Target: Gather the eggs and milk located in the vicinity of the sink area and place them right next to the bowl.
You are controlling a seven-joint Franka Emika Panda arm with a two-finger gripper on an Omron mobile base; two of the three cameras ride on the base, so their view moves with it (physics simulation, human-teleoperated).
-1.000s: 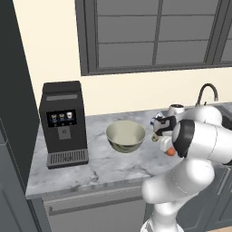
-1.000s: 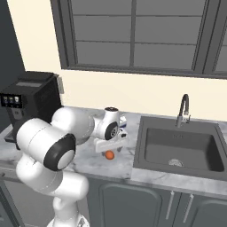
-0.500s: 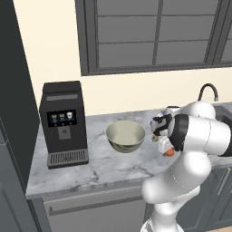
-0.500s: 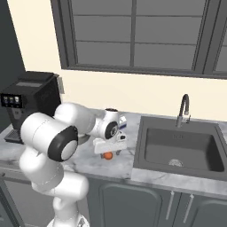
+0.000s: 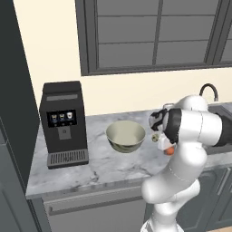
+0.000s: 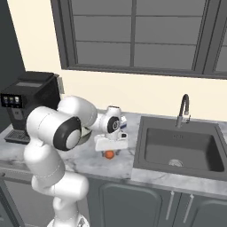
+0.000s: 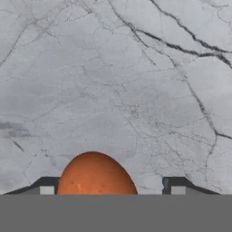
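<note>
An orange-brown egg (image 7: 94, 175) lies on the marble counter between my gripper's (image 7: 111, 188) two fingertips, with a gap only on the right side, so the jaws stand open around it. From the right base view, the gripper (image 6: 109, 150) points straight down over this egg (image 6: 108, 154), left of the sink (image 6: 181, 148). The same egg (image 5: 169, 152) peeks out beside my arm. The milk (image 6: 123, 131), white with a blue mark, stands just behind the hand and is mostly hidden. The bowl (image 5: 126, 136) sits to the left of the hand.
A black coffee machine (image 5: 62, 124) stands at the counter's left end. The dark gooseneck faucet (image 6: 183, 108) rises behind the sink. The counter's front edge (image 5: 90, 183) runs close below the egg. A window fills the wall behind.
The hand has turned to point straight down over the orange egg, bringing the fingertips to either side of it. The egg and the bowl have stayed in place.
</note>
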